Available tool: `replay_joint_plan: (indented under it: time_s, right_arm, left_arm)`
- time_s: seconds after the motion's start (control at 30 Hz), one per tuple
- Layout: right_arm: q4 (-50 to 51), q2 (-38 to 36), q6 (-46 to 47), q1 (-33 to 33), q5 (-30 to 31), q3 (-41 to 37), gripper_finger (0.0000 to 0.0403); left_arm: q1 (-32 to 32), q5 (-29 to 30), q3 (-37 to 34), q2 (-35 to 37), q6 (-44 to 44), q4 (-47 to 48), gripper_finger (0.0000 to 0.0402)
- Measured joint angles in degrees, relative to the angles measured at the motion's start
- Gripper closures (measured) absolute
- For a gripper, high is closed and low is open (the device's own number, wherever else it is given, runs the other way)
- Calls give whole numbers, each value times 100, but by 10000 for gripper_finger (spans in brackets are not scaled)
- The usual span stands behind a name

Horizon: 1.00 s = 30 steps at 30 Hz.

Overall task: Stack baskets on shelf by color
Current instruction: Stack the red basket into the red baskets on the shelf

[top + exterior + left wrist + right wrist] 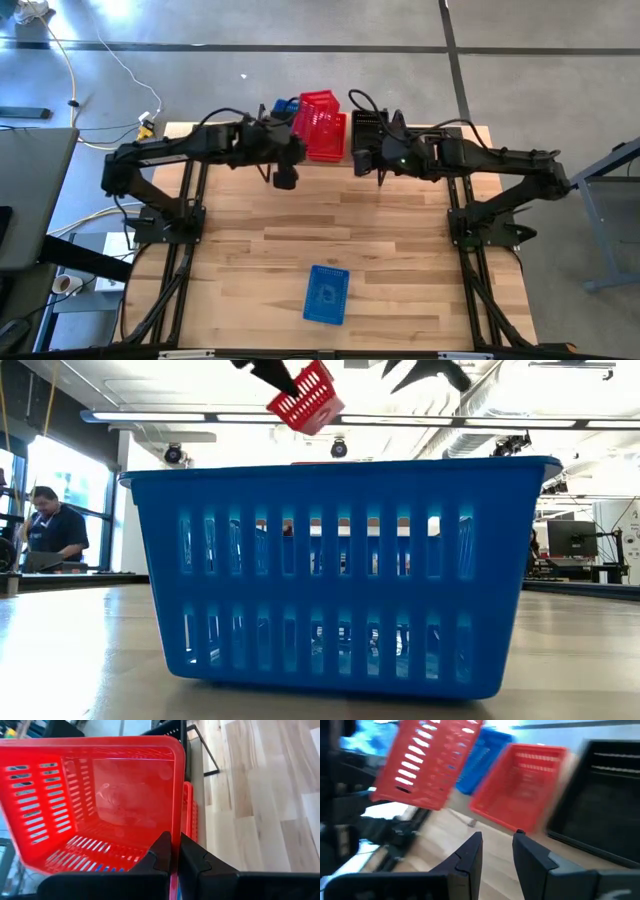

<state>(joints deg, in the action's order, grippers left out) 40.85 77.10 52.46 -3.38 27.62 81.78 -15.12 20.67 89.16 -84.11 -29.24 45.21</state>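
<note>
red basket (100,805) in left gripper (175,851), tilted above the shelf's red baskets (330,140)

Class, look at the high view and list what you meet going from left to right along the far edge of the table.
Left arm → blue basket → red baskets → black basket → right arm.

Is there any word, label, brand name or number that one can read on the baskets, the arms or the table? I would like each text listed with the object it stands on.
None: no readable text on the red basket, blue basket or table.
</note>
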Motion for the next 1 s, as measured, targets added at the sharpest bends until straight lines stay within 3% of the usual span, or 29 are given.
replay_joint_plan:
  time_s: [0.1, 0.33, 1.0]
  right_arm:
    - [434, -106, 308, 0, 215, 0, 308]
    - [1000, -190, 471, 2, 99, 0, 308]
    - [1327, -192, 435, 2, -74, 0, 308]
  left_arm:
    - [-109, -90, 50, -189, 7, -17, 401]
    - [-343, -530, 62, -546, 62, -208, 401]
    - [-513, -520, 62, -972, 302, -162, 401]
